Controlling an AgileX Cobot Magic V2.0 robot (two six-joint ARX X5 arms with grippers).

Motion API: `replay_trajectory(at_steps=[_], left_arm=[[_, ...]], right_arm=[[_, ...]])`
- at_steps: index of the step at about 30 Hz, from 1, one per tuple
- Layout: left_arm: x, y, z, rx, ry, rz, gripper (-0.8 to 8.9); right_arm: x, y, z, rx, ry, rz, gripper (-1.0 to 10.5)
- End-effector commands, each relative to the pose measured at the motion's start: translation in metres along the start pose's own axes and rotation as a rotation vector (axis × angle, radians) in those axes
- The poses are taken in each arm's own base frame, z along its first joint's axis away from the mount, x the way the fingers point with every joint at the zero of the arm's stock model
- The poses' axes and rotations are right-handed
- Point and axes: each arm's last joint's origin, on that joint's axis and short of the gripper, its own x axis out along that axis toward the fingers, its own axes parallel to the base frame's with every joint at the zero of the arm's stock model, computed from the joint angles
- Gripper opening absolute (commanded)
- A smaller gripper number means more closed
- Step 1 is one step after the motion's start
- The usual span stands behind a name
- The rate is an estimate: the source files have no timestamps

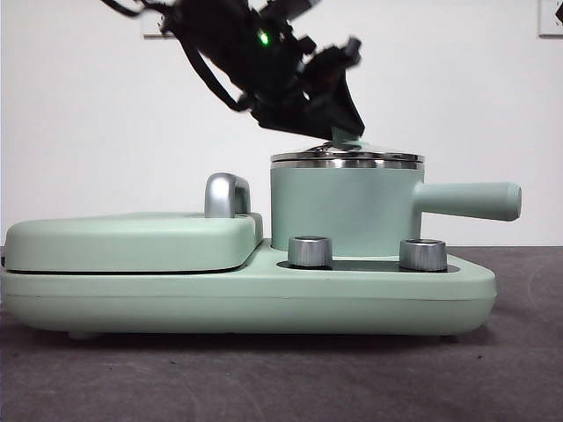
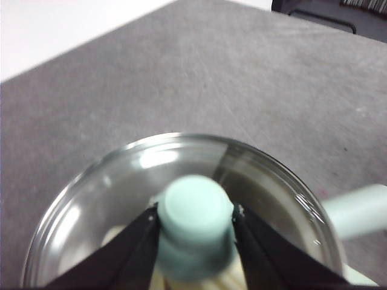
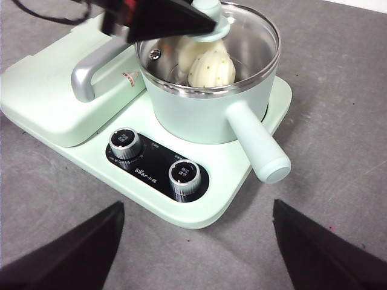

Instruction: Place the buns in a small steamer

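The small steamer [image 1: 343, 211] is a mint-green pot on the right half of a green appliance base. Its glass lid [image 3: 257, 45] lies on the steel rim. My left gripper [image 2: 196, 220] comes down from above and is opening around the lid's green knob [image 2: 195, 208]. Through the glass I see the two buns: the ridged one with green specks [image 3: 211, 67] and a smooth one [image 3: 186, 53] behind it, both inside the pot. The left gripper [image 1: 347, 132] shows dark over the lid in the front view. My right gripper [image 3: 198, 208] hangs open, high above the table in front of the appliance.
The steamer's straight side handle [image 1: 471, 200] sticks out to the right. A flat lidded griddle [image 1: 132, 242] with a chrome handle [image 1: 227, 195] fills the left half of the base. Two steel dials [image 1: 310, 251] sit on the front panel. Grey table surrounds the appliance.
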Motion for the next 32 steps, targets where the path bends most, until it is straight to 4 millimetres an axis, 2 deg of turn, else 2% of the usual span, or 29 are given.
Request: replay_trajectory(at_steps=[1,8,14,18,22,32], left_arm=[[-0.017,-0.003,0.016,-0.002,-0.009,-0.018,3.18],[-0.064,0.002,0.024,-0.098,0.092,0.011,3.26],[-0.102,0.009,0.021,-0.201,0.203,0.051,3.26],[-0.12,0.012,0.015,-0.242,0.205,0.08,3.26],[-0.136,0.012,-0.002,-0.279,0.21,0.107,3.26],[-0.177,-0.004,-0.062,-0.394,0.243,0.151,3.21]], right_arm=[[-0.001,0.001,0.003,0.003,-0.011,0.003,3.9],[-0.001,0.001,0.003,0.003,-0.011,0.003,3.9],[0.0,0.001,0.003,0.004,-0.002,0.011,3.9],[0.006,0.001,0.004,0.005,0.027,0.014,3.9],[0.017,0.001,0.007,0.008,0.053,0.044,3.9],[0.052,0.002,0.022,0.009,0.052,0.128,3.9]])
